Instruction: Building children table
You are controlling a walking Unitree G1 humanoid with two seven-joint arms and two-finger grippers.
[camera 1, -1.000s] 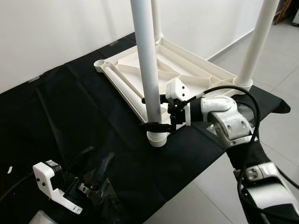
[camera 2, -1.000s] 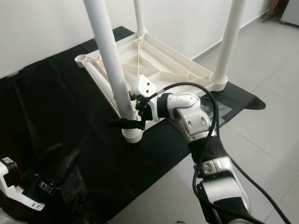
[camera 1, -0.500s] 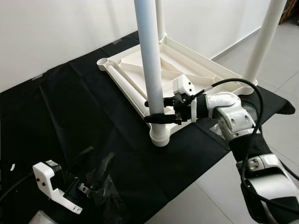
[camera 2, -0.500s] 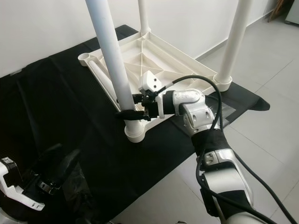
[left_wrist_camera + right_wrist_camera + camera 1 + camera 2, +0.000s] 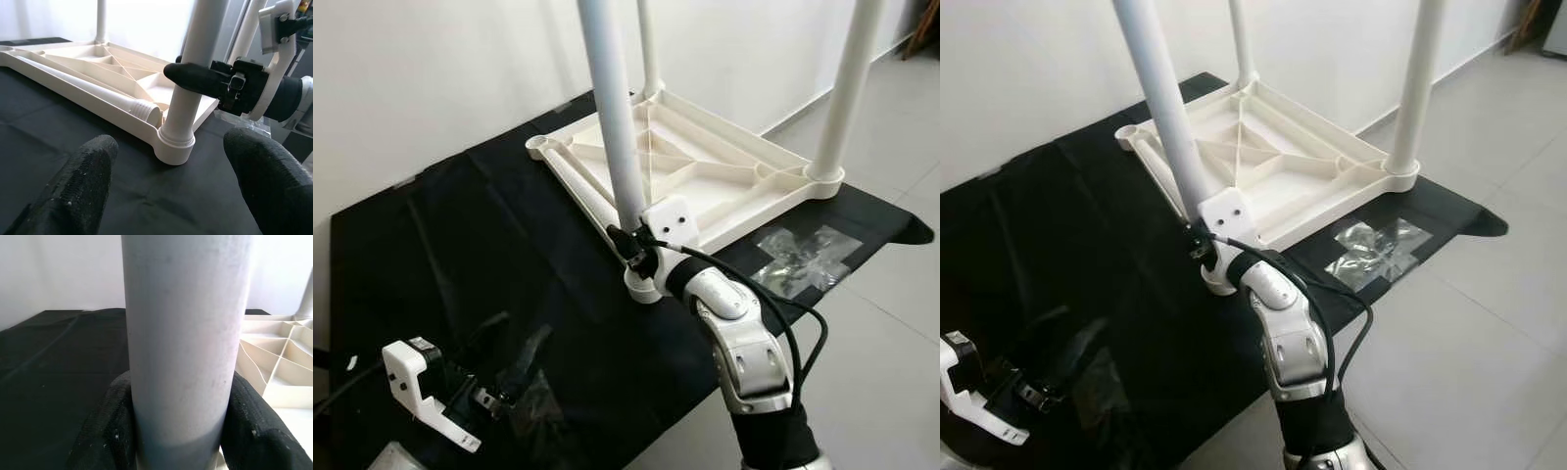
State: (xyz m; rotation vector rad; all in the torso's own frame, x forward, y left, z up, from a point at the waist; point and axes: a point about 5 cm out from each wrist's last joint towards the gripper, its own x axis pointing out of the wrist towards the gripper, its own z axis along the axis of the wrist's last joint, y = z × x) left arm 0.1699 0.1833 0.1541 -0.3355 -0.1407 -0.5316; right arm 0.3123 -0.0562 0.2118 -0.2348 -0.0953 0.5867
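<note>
Smooth white tubular leg (image 5: 612, 127), clenched by the right gripper (image 5: 633, 247); left gripper (image 5: 504, 367) apparently spread above matte black cloth (image 5: 460, 245).

Children's table (image 5: 724, 176): cream-white plastic, legs (image 5: 612, 127) white. Cloth (image 5: 460, 245) beneath: plain black. Right claw (image 5: 631, 250): black fingers, white housing, silver arm. Left claw (image 5: 504, 357): black fingers, white wrist block. Strips of tape: clear, glinting. Floor (image 5: 891, 323): pale grey tiles. Wall (image 5: 431, 69): white.

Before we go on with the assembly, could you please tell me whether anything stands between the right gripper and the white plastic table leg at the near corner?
Nothing visible does: the right gripper is shut on the white plastic table leg, one finger on each side.
</note>
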